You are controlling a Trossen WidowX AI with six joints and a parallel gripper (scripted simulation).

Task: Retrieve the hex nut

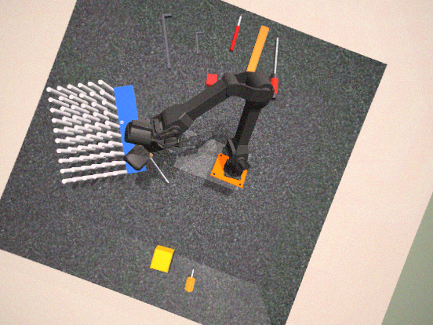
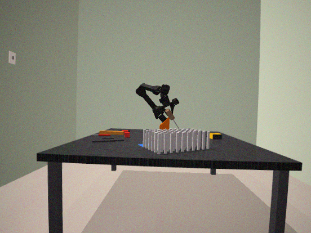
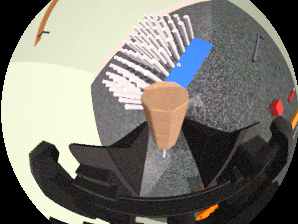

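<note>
The white spacers (image 1: 63, 181) (image 2: 159, 143) (image 3: 188, 25) stand upright in a dense field. The blue taped strip (image 1: 127, 100) (image 2: 140, 145) (image 3: 199, 51) lies in front of them. The nut (image 1: 121, 122) (image 3: 179, 64) shows as a small pale ring on the strip, near its spacer-side edge. My gripper (image 1: 149, 154) (image 3: 164, 123) is shut on the wooden handle (image 2: 169, 113) of a tool with a thin metal shaft (image 1: 160, 169) (image 2: 176, 124). The tool is raised and tilted, shaft pointing down and away from the spacers. Its tip shape is unclear. The hand is above the strip's lower end in the top view.
A long hook (image 1: 166, 43), short hook (image 1: 197, 43), red-handled tool (image 1: 234, 38), orange bar (image 1: 259, 47), red screwdriver (image 1: 274, 85) and red block (image 1: 212, 79) lie on the upper side. A yellow block (image 1: 161, 260) and orange screwdriver (image 1: 190, 284) lie below.
</note>
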